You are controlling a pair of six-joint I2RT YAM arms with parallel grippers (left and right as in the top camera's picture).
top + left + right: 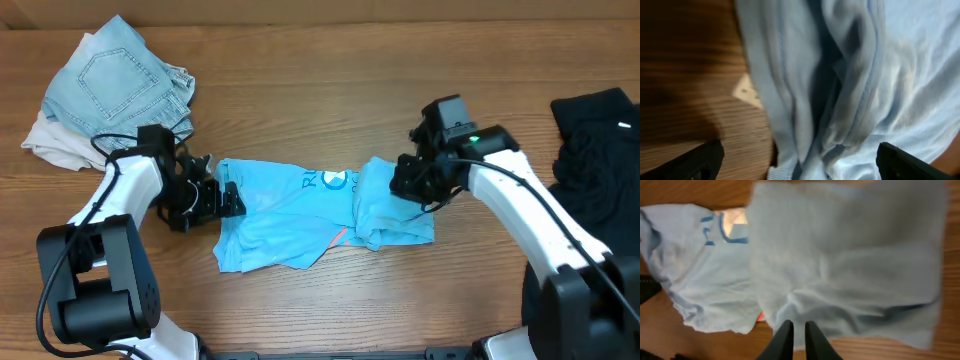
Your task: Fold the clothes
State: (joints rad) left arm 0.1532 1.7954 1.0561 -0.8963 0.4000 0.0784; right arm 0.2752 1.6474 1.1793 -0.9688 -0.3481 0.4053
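At frame centre, left gripper [220, 198] gapes around the sky-blue T-shirt [282, 215] edge, seemingly to fold it; right gripper [407, 184], fingers closed, tops the folded flap

Overhead: bright, even light from above, sharp focus; soft shadows on the table [320, 300], and the black garment [595, 130] loses detail. Left wrist: dim and heavily blurred, T-shirt [850, 85] folds out of focus, dark shadow across the wood at left. Right wrist: soft blur throughout, cloth washed pale grey-blue.
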